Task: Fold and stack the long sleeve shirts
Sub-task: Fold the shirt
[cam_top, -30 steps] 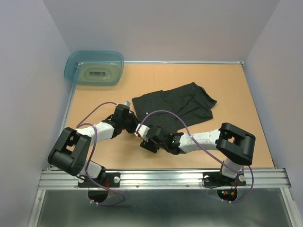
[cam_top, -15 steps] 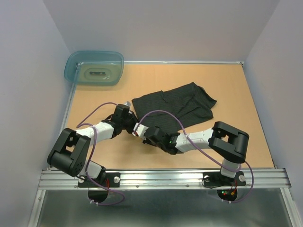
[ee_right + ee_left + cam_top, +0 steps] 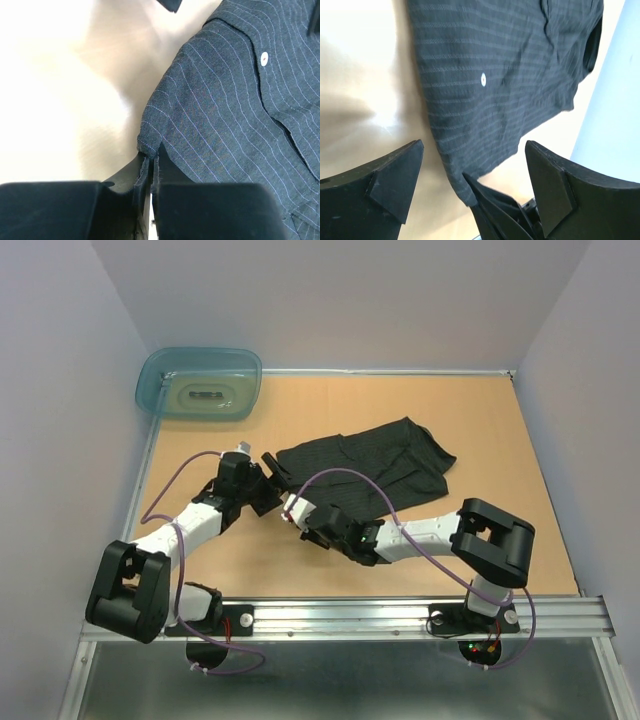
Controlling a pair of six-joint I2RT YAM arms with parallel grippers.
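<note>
Overhead, left to right.

Teal tub (image 3: pixel 150 382) sits in the far-left corner of the table (image 3: pixel 510 420), well apart from everything else.

Left arm: the upper links rise from the near-left base and the forearm angles toward the far right, ending just beside the shirt's left edge. Left gripper (image 3: pixel 270 480) is released, with the jaws spread wide. In its wrist view (image 3: pixel 472 150) the fingers (image 3: pixel 395 175) straddle the cloth's border and grip nothing.

Right gripper (image 3: pixel 297 512) is clenched on the shirt's near-left corner. The wrist view (image 3: pixel 148 161) shows the hem pinched between the two closed fingers (image 3: pixel 125 180). The forearm lies low, running leftward from an elbow folded over the near-right base.

Shirt (image 3: pixel 370 465): dark charcoal with thin pale pinstripes, roughly mid-table, rumpled and partly folded over itself. Its long axis runs left to right and rises slightly toward the far right (I cannot make out which end is the collar). One small pale button (image 3: pixel 483 78) shows on the cloth (image 3: pixel 510 45). It also shows in the right wrist view (image 3: pixel 264 58), beside a placket seam on the fabric (image 3: pixel 225 120).
</note>
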